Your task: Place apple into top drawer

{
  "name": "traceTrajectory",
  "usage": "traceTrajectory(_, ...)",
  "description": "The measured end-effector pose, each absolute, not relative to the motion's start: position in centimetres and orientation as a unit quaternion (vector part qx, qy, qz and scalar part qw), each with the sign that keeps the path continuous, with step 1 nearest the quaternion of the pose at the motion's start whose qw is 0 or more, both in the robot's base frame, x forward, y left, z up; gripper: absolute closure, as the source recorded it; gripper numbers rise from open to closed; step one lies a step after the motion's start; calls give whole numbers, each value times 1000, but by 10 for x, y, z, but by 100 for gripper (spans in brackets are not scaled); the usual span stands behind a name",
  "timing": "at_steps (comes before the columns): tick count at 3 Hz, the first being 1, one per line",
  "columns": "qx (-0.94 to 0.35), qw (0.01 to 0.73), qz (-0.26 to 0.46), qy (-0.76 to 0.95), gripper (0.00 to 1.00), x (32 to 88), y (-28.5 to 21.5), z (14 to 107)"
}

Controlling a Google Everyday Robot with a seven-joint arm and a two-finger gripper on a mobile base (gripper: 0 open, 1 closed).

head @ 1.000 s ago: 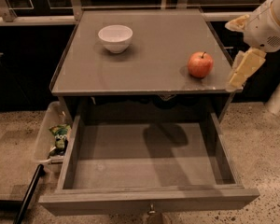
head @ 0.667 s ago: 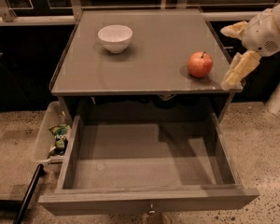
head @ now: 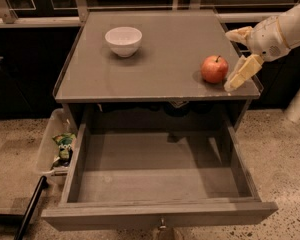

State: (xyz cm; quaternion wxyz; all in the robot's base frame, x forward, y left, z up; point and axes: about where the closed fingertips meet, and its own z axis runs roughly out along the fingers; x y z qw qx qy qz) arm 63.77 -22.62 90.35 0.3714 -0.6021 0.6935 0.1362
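Sitting near the right front corner of the grey tabletop (head: 165,59), at the right middle of the frame, the apple (head: 214,69) is resting free, not yet in the top drawer (head: 160,214), which is standing pulled open across the lower half. The gripper (head: 233,59) is hovering just right of the apple, its two pale fingers (head: 245,71) spread apart and gripping nothing. A white bowl (head: 123,40) is sitting at the tabletop's upper left, and a clear plastic bin (head: 47,144) is standing on the floor at lower left.
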Motion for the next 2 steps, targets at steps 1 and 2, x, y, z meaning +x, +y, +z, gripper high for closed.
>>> traceTrajectory(1, -607, 367, 118, 695, 0, 649, -217, 895)
traceTrajectory(2, -606, 345, 91, 711, 0, 663, -214, 875)
